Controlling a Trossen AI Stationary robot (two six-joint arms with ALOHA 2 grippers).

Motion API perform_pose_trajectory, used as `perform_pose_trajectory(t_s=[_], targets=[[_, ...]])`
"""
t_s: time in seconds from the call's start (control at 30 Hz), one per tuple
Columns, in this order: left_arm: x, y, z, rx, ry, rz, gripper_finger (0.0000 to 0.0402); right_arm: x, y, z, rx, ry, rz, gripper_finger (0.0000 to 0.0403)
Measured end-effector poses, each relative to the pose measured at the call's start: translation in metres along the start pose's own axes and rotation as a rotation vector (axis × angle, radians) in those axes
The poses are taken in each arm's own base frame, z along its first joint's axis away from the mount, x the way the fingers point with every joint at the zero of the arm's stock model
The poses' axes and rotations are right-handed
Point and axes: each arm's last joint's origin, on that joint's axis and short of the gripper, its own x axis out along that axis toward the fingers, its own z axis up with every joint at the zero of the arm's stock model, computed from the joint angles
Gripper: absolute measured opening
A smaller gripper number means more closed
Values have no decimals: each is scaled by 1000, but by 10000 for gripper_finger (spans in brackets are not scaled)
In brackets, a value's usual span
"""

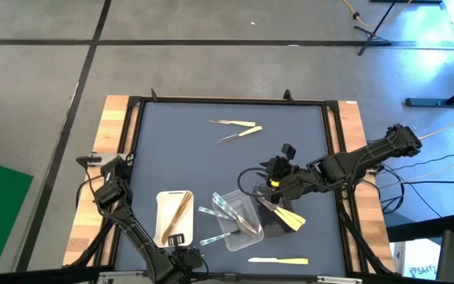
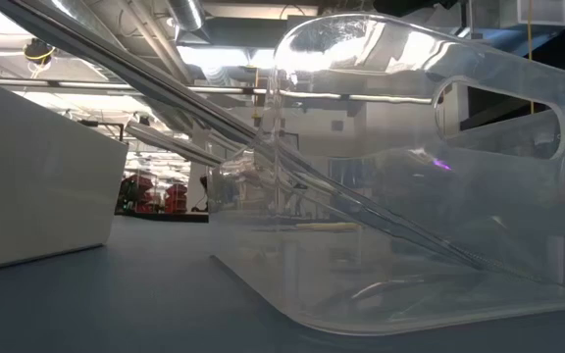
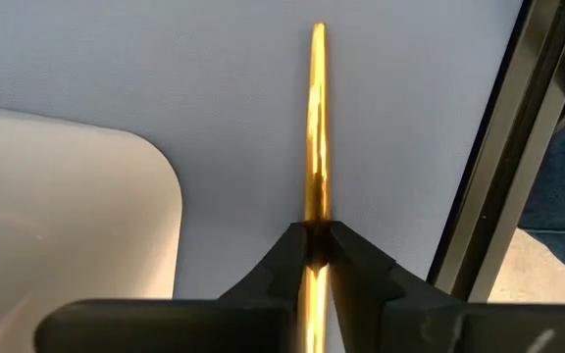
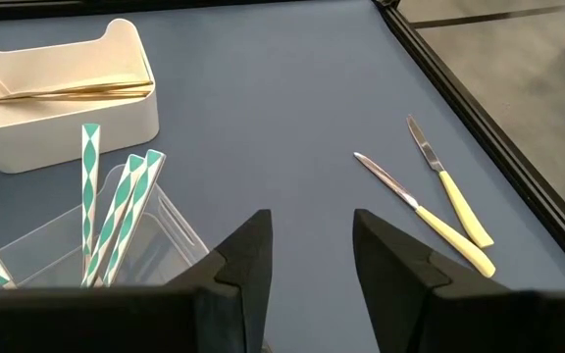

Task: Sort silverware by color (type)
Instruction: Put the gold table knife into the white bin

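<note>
Grey concrete floor surrounds the blue-grey table (image 1: 211, 158), which has a black frame and wooden side strips, and the low view looks through the clear tray (image 2: 430, 196) into a lit workshop. At the near edge the left gripper (image 3: 317, 257) is clenched on a golden-brown utensil (image 3: 315, 127) whose long axis runs straight ahead past its fingers, beside the white tray (image 1: 173, 217) that holds golden utensils lying lengthwise. Hovering with parted fingers over bare mat beyond the clear tray's green-and-white handled utensils (image 4: 116, 211), the right gripper (image 4: 307, 257) looks toward two yellow-handled knives (image 4: 439, 211) angled on the far mat.
</note>
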Motion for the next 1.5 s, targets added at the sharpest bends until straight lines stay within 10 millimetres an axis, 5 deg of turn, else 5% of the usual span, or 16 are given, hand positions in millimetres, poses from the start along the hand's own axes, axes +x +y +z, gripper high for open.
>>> perform_pose_trajectory(t_s=[1.5], targets=[[-11, -7, 7, 91, 27, -69, 25, 0, 0, 0, 0, 0, 0, 131]])
